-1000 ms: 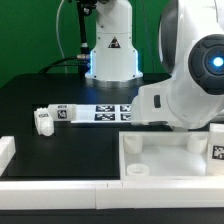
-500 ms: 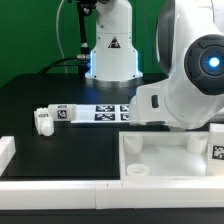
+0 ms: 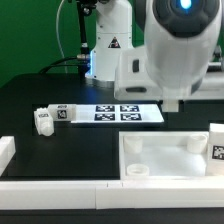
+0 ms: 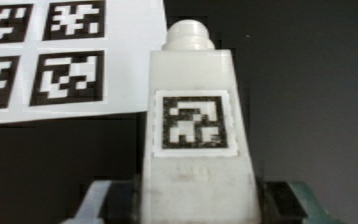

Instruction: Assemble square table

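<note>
In the wrist view the gripper (image 4: 194, 203) is closed on a table leg (image 4: 194, 110). Its dark fingers (image 4: 108, 203) press against the leg's two sides, and the leg stands out from the jaws with its black-and-white tag facing the camera and a rounded peg (image 4: 190, 35) at the far end. Past the leg we see the black table (image 4: 318, 90) and part of the marker board (image 4: 51, 50).

In the exterior view the arm (image 3: 178, 45) fills the upper middle, and we cannot make out the gripper's fingertips there, though we can make out the end of the held leg under it. The marker board (image 3: 128, 113) lies flat on the table below it. Two more legs (image 3: 42, 121) lie just beside the board's end on the exterior view's left. The square tabletop (image 3: 160, 158) sits nearer the camera toward the exterior view's right, rim up, with round sockets (image 3: 137, 172) at its corners. Another tagged leg (image 3: 217, 145) stands at that view's right edge. Long white bars (image 3: 60, 188) run along the front.
</note>
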You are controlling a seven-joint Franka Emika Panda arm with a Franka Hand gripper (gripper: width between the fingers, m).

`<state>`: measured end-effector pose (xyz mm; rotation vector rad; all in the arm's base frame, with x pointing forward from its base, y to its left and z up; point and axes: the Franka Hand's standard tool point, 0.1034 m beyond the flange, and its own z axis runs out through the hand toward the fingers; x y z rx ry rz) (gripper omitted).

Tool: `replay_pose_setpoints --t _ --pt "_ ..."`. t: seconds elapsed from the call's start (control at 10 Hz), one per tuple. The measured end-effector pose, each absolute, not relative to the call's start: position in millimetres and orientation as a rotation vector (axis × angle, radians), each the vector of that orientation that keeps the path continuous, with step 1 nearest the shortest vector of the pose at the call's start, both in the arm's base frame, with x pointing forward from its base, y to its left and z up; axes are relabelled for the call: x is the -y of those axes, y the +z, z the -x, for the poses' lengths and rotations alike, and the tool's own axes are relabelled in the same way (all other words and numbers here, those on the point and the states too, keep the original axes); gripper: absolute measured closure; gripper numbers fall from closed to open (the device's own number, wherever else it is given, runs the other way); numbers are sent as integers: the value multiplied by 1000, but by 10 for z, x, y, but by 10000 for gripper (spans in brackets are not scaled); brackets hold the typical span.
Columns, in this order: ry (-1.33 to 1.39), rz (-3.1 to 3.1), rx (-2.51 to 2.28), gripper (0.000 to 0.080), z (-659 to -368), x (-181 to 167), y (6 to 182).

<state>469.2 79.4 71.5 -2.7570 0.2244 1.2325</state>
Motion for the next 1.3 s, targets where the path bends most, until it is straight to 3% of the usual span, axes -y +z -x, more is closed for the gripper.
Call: replay_pose_setpoints --t 0.4,0.5,0.6,0.8,1.0,1.3 --pt "829 2905 -265 515 -4822 -815 754" --pt "771 2898 -196 515 -4921 -678 866" --pt "688 2889 -134 515 -5186 -461 1066" --pt "438 2933 40 515 -5601 -326 1302" --pt "240 2985 -5 515 -5533 -317 1217" --pt "-82 3039 -3 515 -5750 -203 1244"
